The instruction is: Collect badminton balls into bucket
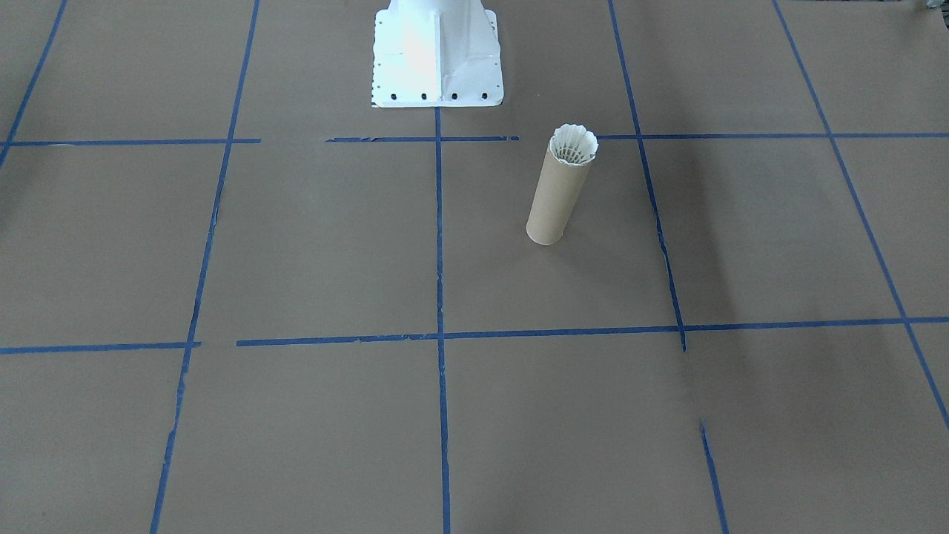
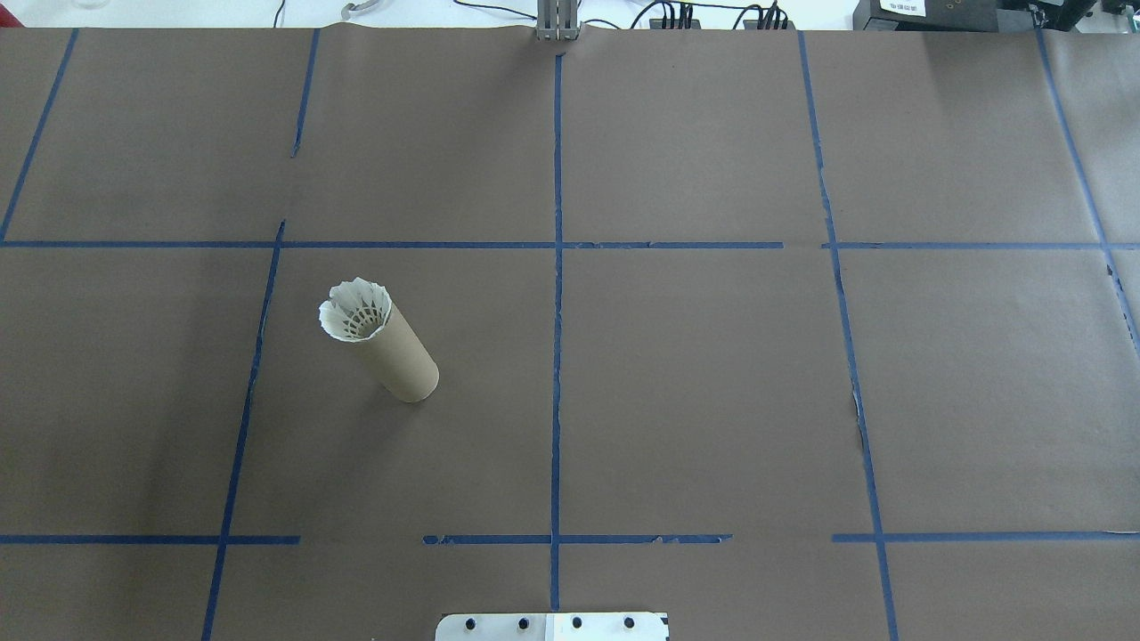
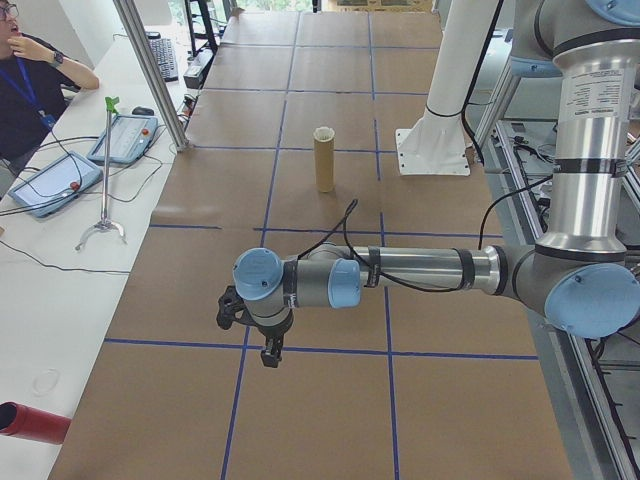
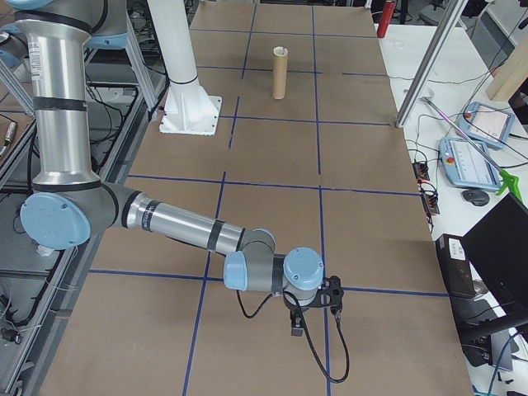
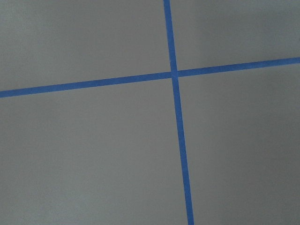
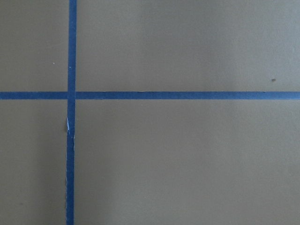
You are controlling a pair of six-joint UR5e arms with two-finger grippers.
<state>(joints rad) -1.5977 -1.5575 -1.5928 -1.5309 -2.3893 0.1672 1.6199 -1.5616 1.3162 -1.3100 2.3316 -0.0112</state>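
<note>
The bucket (image 1: 552,204) (image 2: 403,354) is a slim brown cardboard tube standing upright on the brown paper table. One of the badminton balls (image 1: 574,143) (image 2: 354,307) sits in its top, white feathers flaring above the rim. The bucket (image 3: 324,165) (image 4: 280,78) is small and far off in both side views. My left gripper (image 3: 262,348) hangs over the table's left end, far from the tube. My right gripper (image 4: 313,318) hangs over the opposite end. I cannot tell whether either is open or shut. Both wrist views hold only paper and blue tape.
A white post stands at the table's robot-side edge. A person (image 3: 25,80), teach pendants (image 3: 55,182) and a metal post (image 3: 150,70) line the side bench. A red cylinder (image 3: 30,422) lies near that bench's corner.
</note>
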